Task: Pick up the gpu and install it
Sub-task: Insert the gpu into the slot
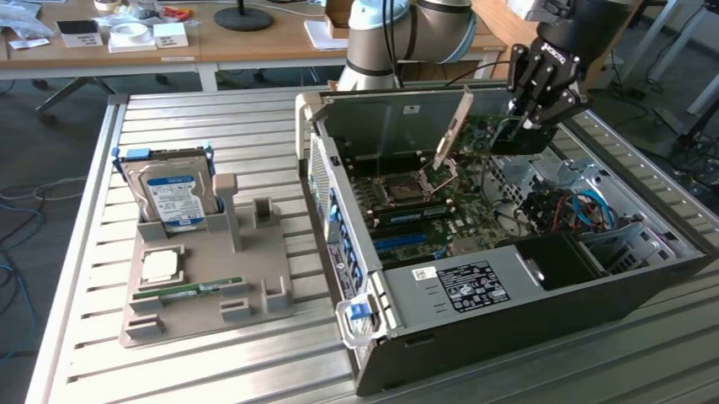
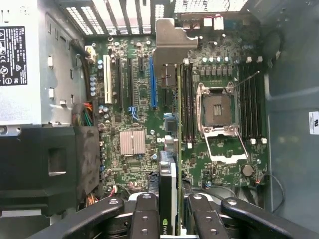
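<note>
While the pincer [image 1: 526, 122] pinches the gpu [image 1: 511, 141], the case [image 1: 494, 337] rests on a slatted metal table [image 1: 202, 366].

Spare parts sat on the slatted table [image 1: 202, 109]
A hard drive [image 1: 171, 195] stood upright in a gray holder [image 1: 264, 286] beside a flat memory stick [image 1: 189, 291], well apart from the fingers [image 1: 553, 84], toward the exterior view's left.

Fine print, few readable words inside the open computer case [image 1: 494, 337]

We see white brand lettering down the gripper [image 1: 526, 118], spelling Robotiq. A black-and-white rating label [image 2: 12, 55] sits on the power supply [image 2: 30, 99], a green-white logo on the gpu [image 2: 167, 199], a blue-white label [image 1: 171, 202] on the hard drive [image 1: 146, 172] and a small sticker [image 2: 314, 122] on the case wall. None of the others can be read.
</note>
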Controlling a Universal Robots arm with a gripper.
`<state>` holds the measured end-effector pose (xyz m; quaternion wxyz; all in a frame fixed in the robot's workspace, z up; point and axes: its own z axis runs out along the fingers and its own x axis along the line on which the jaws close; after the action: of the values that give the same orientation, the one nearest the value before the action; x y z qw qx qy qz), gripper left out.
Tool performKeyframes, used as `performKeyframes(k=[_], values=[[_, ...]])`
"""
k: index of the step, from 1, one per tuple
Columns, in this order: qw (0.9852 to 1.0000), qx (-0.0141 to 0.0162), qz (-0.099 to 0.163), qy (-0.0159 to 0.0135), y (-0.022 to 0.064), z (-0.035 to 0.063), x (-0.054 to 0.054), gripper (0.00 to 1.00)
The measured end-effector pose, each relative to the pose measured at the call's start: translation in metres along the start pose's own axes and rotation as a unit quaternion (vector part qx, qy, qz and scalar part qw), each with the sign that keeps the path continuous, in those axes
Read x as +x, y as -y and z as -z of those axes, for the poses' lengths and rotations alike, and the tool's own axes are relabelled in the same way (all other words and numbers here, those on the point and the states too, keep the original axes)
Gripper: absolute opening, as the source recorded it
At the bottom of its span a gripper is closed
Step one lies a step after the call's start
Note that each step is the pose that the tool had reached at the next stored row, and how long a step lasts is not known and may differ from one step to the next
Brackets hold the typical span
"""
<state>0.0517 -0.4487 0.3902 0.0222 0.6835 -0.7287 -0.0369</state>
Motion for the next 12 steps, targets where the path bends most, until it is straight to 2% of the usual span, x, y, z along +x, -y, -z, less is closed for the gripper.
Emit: performKeyframes(k=[1, 2, 3, 5, 6, 8, 10, 12], values=[[1.0, 0.0001, 0.0, 0.0, -0.0001, 0.0, 0.0, 0.27], [1.0, 0.0041, 0.0, 0.0003, -0.0005, -0.0001, 0.0, 0.27], [0.9999, 0.0105, 0.0, 0.0006, -0.001, -0.0002, 0.0, 0.27], [0.9997, 0.0258, 0.001, 0.0016, -0.002, -0.0004, 0.0, 0.27], [0.9995, 0.0316, 0.001, 0.002, -0.0031, -0.0008, 0.0, 0.27], [0.9992, 0.0407, 0.001, 0.0025, -0.0064, -0.0019, 0.0, 0.27], [0.9989, 0.0457, 0.001, 0.003, -0.0099, -0.0036, 0.0, 0.27], [0.9989, 0.0475, 0.002, 0.003, -0.0136, -0.0053, 0.0, 0.27]])
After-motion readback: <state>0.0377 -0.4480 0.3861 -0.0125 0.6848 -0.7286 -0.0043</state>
